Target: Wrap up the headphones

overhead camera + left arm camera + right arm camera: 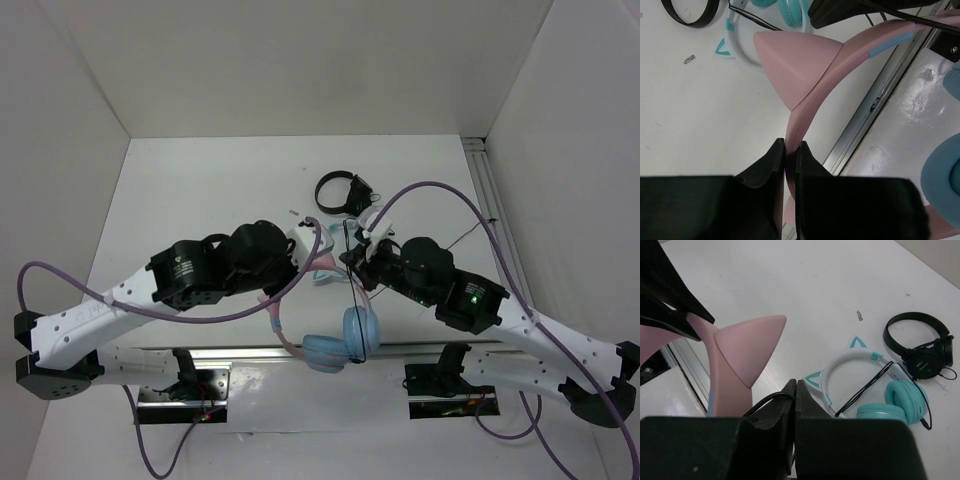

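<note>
The headphones [325, 352] hang off the table: a pink cat-eared headband [795, 65] and light blue ear cups [942, 185] low near the front rail. My left gripper [300, 258] is shut on the pink headband just below its cat ear, the band pinched between the fingertips [790, 146]. My right gripper [357, 262] is beside it, jaws shut on the thin black cable [767, 400], which loops over one finger [780, 405]. That cable [354, 300] runs straight down to the ear cups. The pink ear [747, 350] is just left of my right gripper [796, 385].
Teal-cupped white-banded headphones [855, 370] lie on the table beyond both grippers, with black headphones [920, 345] farther back [340, 192]. A metal rail [250, 352] runs along the near edge. White walls enclose the table on three sides.
</note>
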`<state>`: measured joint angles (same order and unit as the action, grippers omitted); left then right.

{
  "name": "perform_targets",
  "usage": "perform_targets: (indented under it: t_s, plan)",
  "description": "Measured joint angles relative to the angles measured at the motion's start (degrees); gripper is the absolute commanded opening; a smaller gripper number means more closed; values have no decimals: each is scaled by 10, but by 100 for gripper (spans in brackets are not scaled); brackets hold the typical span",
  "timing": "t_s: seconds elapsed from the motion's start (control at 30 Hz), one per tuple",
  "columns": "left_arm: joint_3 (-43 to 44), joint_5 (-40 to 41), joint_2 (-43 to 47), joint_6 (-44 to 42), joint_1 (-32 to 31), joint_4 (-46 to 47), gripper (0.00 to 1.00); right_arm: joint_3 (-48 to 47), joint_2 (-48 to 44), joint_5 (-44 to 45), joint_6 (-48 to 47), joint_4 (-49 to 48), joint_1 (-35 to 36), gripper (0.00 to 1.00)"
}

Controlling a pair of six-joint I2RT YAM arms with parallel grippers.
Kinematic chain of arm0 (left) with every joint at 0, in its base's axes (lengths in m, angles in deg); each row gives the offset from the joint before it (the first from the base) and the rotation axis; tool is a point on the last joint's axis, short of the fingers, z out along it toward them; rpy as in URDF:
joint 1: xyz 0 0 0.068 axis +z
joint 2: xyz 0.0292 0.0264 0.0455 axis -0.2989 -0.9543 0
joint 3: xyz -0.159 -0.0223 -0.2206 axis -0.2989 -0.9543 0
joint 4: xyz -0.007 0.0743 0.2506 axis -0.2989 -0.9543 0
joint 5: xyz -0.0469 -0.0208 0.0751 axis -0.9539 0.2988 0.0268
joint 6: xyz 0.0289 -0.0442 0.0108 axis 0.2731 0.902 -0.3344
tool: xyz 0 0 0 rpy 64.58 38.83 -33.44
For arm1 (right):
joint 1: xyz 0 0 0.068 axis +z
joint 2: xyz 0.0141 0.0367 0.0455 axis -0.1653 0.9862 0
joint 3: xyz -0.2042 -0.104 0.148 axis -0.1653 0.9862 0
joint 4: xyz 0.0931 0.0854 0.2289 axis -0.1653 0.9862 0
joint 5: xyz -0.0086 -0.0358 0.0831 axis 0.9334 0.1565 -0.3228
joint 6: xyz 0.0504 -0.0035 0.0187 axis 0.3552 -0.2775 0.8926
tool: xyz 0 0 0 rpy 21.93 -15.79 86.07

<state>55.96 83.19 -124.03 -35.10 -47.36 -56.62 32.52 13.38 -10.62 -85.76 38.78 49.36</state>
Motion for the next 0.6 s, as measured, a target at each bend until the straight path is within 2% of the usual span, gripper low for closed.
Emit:
perform_targets:
  t_s: [0.07, 0.23, 0.37, 0.4, 0.43, 0.6]
  plan:
    - [0, 0, 5, -3, 1, 0, 0, 0, 6, 6, 0, 2, 2, 0]
    - [0, 3, 40, -2, 1, 12, 0, 2, -2, -1, 0, -8, 2, 8]
    - [0, 9, 90, 0, 1, 37, 0, 22, -14, -36, 3, -51, 1, 33]
    - [0, 9, 102, 3, -1, 43, 0, 33, -16, -43, 4, -66, 1, 43]
    - [0, 8, 113, 7, -2, 50, 0, 44, -16, -52, 5, -77, 0, 47]
    - [21, 4, 133, 17, -4, 65, 0, 99, 9, -103, 7, -159, -15, 52]
